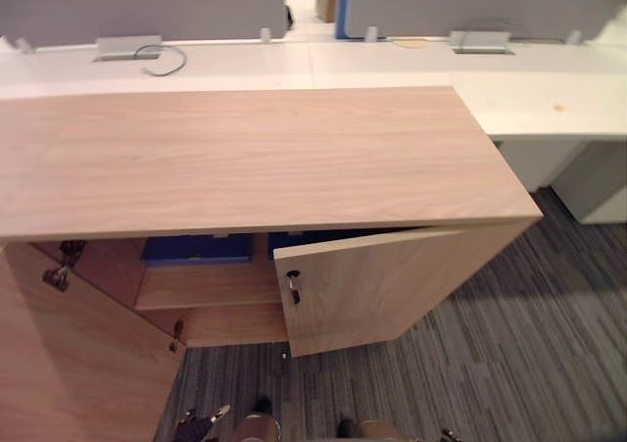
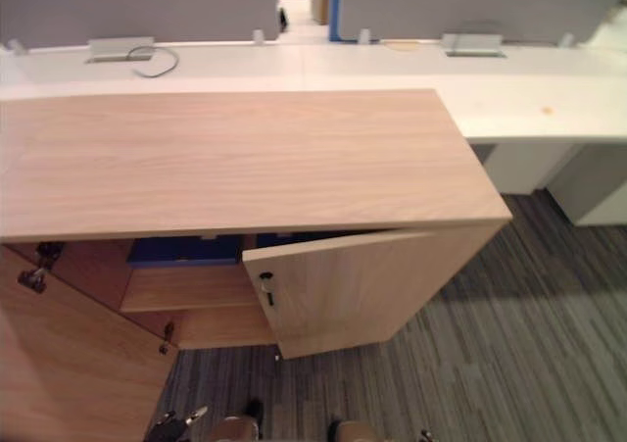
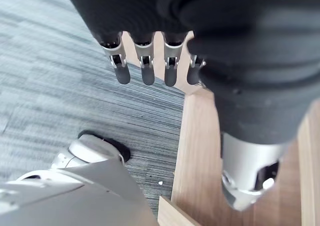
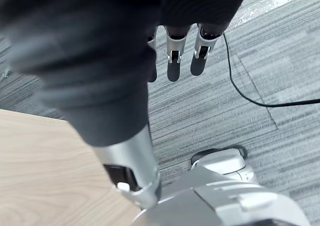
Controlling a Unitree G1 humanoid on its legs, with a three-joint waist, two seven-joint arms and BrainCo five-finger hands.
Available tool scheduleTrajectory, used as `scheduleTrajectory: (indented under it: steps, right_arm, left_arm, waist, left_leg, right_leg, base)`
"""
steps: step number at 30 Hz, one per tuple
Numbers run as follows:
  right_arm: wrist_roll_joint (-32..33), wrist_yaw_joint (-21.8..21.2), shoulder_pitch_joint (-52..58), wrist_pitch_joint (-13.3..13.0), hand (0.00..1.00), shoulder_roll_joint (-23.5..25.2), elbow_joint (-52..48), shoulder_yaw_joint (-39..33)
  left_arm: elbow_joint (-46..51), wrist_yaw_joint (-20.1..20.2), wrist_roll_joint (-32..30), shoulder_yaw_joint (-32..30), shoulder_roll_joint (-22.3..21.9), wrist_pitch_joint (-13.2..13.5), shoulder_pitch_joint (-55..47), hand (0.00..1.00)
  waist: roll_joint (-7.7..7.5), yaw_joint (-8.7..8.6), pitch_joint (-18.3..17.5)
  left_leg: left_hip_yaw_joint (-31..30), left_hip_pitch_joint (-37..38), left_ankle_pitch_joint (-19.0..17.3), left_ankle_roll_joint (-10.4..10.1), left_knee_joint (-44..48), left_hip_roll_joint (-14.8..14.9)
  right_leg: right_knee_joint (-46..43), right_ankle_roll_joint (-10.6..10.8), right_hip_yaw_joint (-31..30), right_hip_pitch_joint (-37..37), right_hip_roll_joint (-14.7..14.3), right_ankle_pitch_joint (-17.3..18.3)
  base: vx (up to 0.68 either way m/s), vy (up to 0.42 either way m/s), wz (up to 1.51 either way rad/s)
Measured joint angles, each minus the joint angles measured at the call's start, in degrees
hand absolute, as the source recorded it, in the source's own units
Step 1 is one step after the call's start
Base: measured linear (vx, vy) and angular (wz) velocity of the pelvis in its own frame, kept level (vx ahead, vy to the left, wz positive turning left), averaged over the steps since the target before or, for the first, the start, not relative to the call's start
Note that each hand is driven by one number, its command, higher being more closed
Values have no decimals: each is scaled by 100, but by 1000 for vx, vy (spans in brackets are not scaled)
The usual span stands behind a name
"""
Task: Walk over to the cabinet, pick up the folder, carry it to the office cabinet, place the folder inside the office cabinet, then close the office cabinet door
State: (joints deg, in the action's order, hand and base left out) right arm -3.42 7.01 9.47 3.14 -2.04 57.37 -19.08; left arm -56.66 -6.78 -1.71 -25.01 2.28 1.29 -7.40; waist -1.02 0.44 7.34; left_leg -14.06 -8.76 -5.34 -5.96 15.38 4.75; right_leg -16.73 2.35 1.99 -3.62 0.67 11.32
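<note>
A low wooden cabinet (image 1: 245, 158) stands in front, and both of its doors are open. The right door (image 1: 392, 285) is only slightly open and carries a small key (image 1: 292, 285) near its free edge. The left door (image 1: 69, 364) is swung out towards the near left.

The blue folder (image 1: 196, 248) is inside the cabinet, on the upper shelf (image 1: 206, 285), just under the top board. Most of it is hidden by this board, and neither hand touches it.

The left hand (image 3: 147, 70) hangs over the grey carpet (image 1: 549, 344), near the edge of a wooden door. Its fingers are straight and relaxed, and they hold nothing. The right hand (image 4: 174, 60) also hangs over the carpet, with a wooden surface close by. Its fingers are straight too, and it is empty.

Behind the cabinet there is a long white desk (image 1: 392, 65), which touches the far edge of the cabinet or stands just beside it. Grey screens (image 1: 147, 6) rise along the far side of the desk. A thin dark cable (image 1: 168, 62) lies on the left part of the desk.
</note>
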Motion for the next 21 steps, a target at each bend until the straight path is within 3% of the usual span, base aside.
scheduleTrajectory:
  steps: [3,8,11,16,17,19,21]
  right_arm:
    - [6,-34,11,2,0,90,14,-216]
    - [227,-36,67,0,0,266,77,-766]
    - [239,-27,79,-4,0,319,74,-909]
    - [240,-12,33,-2,0,349,83,-1085]
    - [261,-3,18,-2,0,348,86,-1093]
    - [337,0,-38,-1,0,345,103,-1111]
    - [400,4,-85,-2,0,320,116,-1108]
  left_arm:
    - [-3,10,428,-575,-209,-64,-140,0]
    - [20,-4,871,-877,-325,-86,-213,0]
    - [57,-28,904,-774,-316,-81,-209,0]
    - [114,-36,796,47,-75,-58,-204,0]
    - [109,-38,760,238,-9,-57,-201,0]
    - [105,-36,669,545,107,-57,-199,0]
    - [104,-36,647,812,195,-56,-191,0]
  waist:
    - [-45,69,-71]
    - [-80,77,-194]
    - [-81,58,-260]
    - [-75,64,-290]
    - [-98,55,-275]
    - [-76,2,-229]
    - [-55,-33,-195]
  left_leg:
    - [-83,46,83,-132,-214,-11]
    - [-263,144,295,-183,-533,-142]
    - [-427,193,504,-172,-800,-193]
    - [-589,206,904,-136,-1162,-223]
    - [-497,214,980,-86,-1222,-236]
    - [272,176,985,109,-1245,-131]
    - [923,172,974,154,-1322,-74]
  right_leg:
    - [144,-28,185,138,32,18]
    - [258,-31,520,328,190,54]
    - [382,-30,801,478,243,55]
    - [375,-44,1260,559,304,62]
    - [366,-59,1377,587,354,71]
    - [360,-49,1678,706,470,86]
    - [332,-13,1851,795,617,149]
  base:
    - [143,-73,27]
    - [106,-11,38]
    - [3,-44,48]
    - [-78,-38,49]
    - [-119,26,66]
    - [-146,76,76]
    - [-76,101,67]
